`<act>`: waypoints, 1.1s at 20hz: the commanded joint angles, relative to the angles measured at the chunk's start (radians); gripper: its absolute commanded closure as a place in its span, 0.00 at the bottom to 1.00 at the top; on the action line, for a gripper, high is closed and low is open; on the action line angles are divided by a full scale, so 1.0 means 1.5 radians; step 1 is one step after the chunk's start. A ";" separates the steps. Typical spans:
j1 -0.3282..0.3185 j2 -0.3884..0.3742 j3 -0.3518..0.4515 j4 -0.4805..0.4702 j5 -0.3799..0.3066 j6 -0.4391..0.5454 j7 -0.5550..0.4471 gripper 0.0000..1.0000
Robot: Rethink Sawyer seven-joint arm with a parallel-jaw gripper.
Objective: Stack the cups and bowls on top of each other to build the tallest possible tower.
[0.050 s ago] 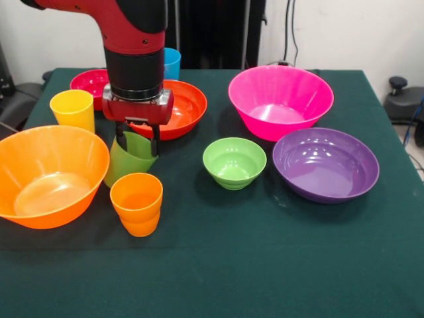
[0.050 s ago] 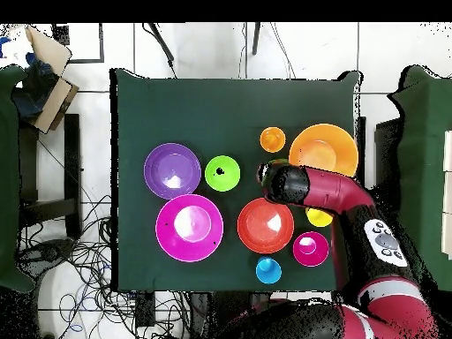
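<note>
We see the gripper with its fingers open around the wall of the green cup, one finger inside and one outside. The cup is tilted, just beside the large orange bowl and behind the orange cup. No tower is built yet; every bowl stands alone on the table. We think the cup should be lifted straight up first, clear of both neighbours, then lowered level into its place, and released only when it sits flat.
</note>
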 commanded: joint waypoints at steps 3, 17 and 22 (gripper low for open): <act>-0.010 0.026 0.071 -0.063 -0.041 0.093 -0.095 0.00; -0.044 0.014 0.111 -0.074 -0.034 0.186 -0.133 0.00; -0.051 0.003 0.124 -0.079 -0.032 0.231 -0.142 0.00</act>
